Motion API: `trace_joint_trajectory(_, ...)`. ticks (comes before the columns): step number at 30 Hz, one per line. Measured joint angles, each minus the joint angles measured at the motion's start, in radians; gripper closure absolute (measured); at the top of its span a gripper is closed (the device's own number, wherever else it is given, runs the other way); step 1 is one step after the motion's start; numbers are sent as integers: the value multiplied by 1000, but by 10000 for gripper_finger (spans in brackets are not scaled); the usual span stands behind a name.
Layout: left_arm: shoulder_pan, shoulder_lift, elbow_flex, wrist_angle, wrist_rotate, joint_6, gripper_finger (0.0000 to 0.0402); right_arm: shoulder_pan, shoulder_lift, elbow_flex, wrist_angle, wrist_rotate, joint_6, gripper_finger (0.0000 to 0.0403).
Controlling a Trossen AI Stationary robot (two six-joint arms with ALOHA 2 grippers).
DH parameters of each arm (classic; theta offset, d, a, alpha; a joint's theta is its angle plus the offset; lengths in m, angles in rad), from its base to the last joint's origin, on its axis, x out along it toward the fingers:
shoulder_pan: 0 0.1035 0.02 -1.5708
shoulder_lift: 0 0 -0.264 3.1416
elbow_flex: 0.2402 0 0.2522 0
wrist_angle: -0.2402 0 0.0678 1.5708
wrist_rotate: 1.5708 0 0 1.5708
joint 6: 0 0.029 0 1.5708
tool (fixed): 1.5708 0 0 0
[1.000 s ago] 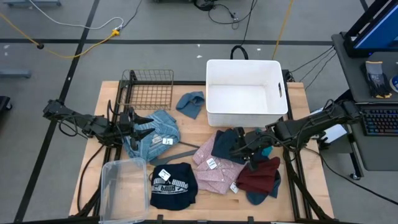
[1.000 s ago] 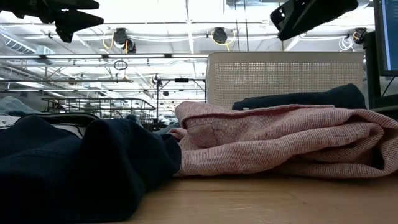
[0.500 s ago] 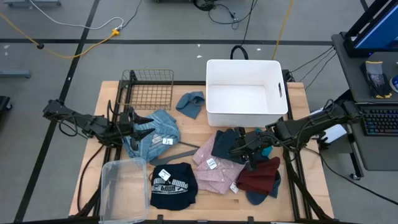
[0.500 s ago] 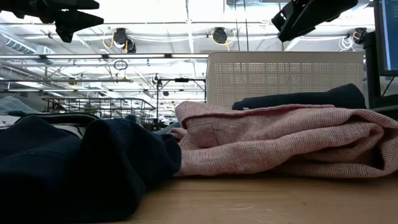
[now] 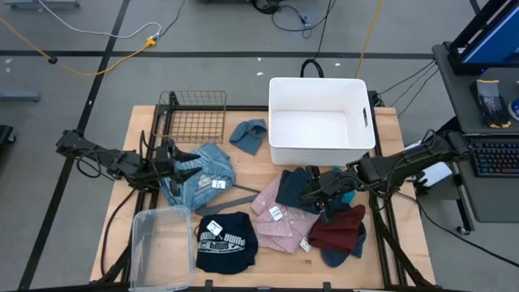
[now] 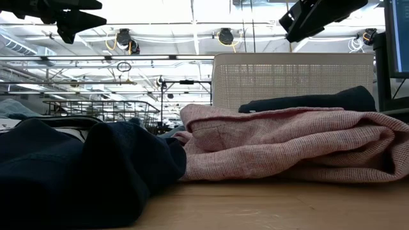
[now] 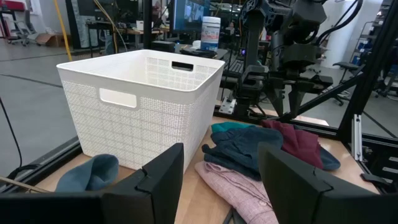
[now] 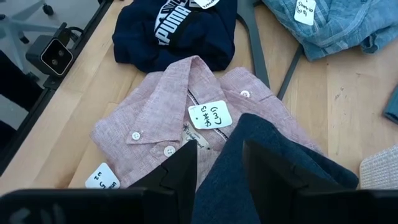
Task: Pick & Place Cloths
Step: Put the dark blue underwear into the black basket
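Above the navy garment (image 5: pixel 297 188), the right gripper (image 5: pixel 318 195) is held with jaws apart; a thick fold should be pinched; the left gripper (image 5: pixel 180 165), also spread, waits over the denim garment (image 5: pixel 200 174).

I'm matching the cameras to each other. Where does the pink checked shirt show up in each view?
High view: pink checked shirt lies below the white bin.
Low view: fills the middle and right, bin wall behind.
Left wrist view: bottom centre, right of the bin.
Right wrist view: centre, white tag on it.
Shared landmark: the white bin, only a corner of it in the right wrist view.
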Motion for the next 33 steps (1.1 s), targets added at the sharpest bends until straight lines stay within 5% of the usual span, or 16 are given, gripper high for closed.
trace_joint_trajectory(20, 0, 0, 0, 0, 0, 0, 192, 2, 0, 0, 25, 23, 164, 274)
trace_joint_trajectory(33, 0, 0, 0, 0, 0, 0, 192, 65, 42, -1, -123, 136, 56, 196)
